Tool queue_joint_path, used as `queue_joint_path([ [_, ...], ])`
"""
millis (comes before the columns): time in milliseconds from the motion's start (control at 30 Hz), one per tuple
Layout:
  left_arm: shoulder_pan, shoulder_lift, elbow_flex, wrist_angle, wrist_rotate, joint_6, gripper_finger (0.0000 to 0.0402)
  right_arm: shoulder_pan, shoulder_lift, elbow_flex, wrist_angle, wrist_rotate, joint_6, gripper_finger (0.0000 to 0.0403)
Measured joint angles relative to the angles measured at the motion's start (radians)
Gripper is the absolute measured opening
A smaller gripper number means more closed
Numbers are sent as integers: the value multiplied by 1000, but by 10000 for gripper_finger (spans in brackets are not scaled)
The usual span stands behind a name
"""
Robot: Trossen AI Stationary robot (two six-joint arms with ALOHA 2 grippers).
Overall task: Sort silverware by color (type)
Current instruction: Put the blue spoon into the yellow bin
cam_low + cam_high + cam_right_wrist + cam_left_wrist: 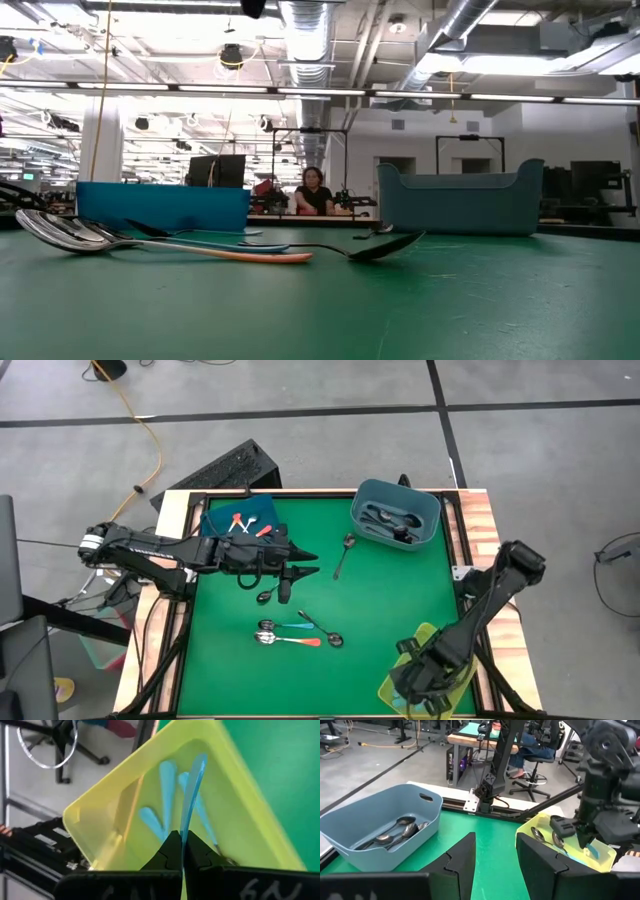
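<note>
My right gripper (pixel 425 685) (pixel 181 847) is over the yellow bin (pixel 400 685) at the table's near right corner, shut on a light blue spoon (pixel 192 790). More light blue spoons (pixel 165 795) lie in that bin. My left gripper (pixel 308 562) (pixel 495 855) is open above the green mat, left of centre, touching nothing. Loose spoons lie flat on the mat: one dark (pixel 345 555), one dark (pixel 268 595) just near my left gripper, and a cluster (pixel 295 635) with orange and blue handles. The low view shows the cluster (pixel 60 232) too. My right gripper pinches the spoon's light blue handle (pixel 186 827) between its two fingers, coming from above. The handle runs on away from the fingertips, down into the yellow bin. Whether its far end touches the bin's floor, I cannot tell.
A grey-blue bin (pixel 362 500) with dark spoons stands at the far right of the mat. A dark blue bin (pixel 215 520) with orange-handled spoons stands at the far left. The table's wooden rim (pixel 480 520) frames the mat. A person (pixel 312 190) sits far behind the table.
</note>
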Motion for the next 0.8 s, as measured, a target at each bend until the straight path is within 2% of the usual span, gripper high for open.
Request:
queue_joint_path([
  [467,0,0,0,-22,0,-14,126,76,167,0,19,-28,-40,11],
  [633,0,0,0,-22,0,-13,126,77,197,-2,25,-16,-44,13],
  [800,0,0,0,-21,0,-8,126,77,199,-3,30,39,-38,25],
])
